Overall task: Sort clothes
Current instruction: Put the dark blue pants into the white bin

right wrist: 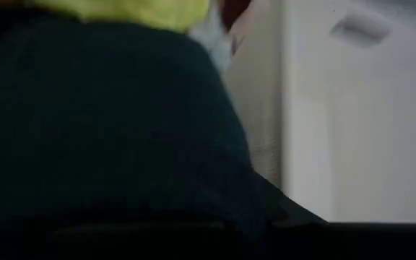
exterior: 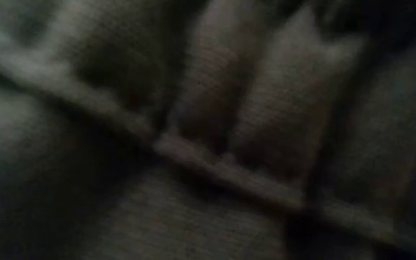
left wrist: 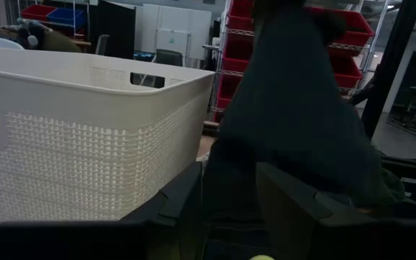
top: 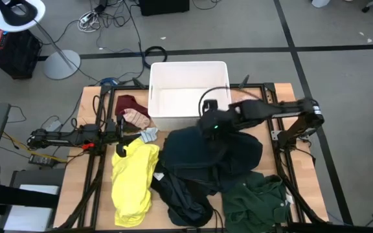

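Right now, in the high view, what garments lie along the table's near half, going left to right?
yellow shirt → black top → dark green top

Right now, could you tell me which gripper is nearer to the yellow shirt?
Left. The left gripper sits right at the upper edge of the yellow shirt, while the right gripper is farther off, over the dark top.
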Controlling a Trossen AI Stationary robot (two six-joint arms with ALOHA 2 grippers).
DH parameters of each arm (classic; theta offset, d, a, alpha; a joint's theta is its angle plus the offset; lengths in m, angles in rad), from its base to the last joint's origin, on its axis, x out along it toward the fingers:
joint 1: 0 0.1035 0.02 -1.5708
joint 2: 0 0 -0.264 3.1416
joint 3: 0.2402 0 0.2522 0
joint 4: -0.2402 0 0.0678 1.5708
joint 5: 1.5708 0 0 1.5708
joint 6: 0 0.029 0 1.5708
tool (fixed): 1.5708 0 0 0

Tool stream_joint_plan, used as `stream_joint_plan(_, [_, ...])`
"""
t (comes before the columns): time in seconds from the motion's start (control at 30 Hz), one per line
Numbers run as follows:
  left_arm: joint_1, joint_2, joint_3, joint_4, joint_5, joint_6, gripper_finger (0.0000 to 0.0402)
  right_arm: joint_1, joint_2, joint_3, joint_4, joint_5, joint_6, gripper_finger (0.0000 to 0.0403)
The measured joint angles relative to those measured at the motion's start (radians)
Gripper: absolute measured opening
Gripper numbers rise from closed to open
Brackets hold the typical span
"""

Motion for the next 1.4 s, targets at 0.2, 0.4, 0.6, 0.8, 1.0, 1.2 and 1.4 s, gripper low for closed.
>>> stream_joint_plan(0.2, [0.0, 0.0, 0.0, 0.0, 0.0, 0.0, 0.0137, 0.005, -0.003, 0.243, -0.006, 0.063, -0.068, 0.0004])
stream_joint_plan(0.4, [0.0, 0.0, 0.0, 0.0, 0.0, 0.0, 0.0137, -0.011, -0.004, 0.403, 0.079, 0.172, -0.211, 0.0003])
stream_joint_plan(0.6, [0.0, 0.0, 0.0, 0.0, 0.0, 0.0, 0.0137, -0.068, -0.003, 0.439, 0.271, 0.261, -0.377, 0.0003])
stream_joint_plan(0.8, [0.0, 0.0, 0.0, 0.0, 0.0, 0.0, 0.0137, -0.183, -0.002, 0.439, 0.333, 0.261, -0.398, 0.0004])
stream_joint_plan(1.0, [0.0, 0.0, 0.0, 0.0, 0.0, 0.0, 0.0137, -0.318, -0.002, 0.439, 0.275, 0.167, -0.255, 0.0004])
stream_joint_plan(1.2, [0.0, 0.0, 0.0, 0.0, 0.0, 0.0, 0.0137, -0.423, 0.027, 0.439, 0.095, 0.004, -0.073, 0.0005])
stream_joint_plan(1.4, [0.0, 0.0, 0.0, 0.0, 0.0, 0.0, 0.0137, -0.467, 0.123, 0.435, 0.04, -0.11, 0.003, 0.0006])
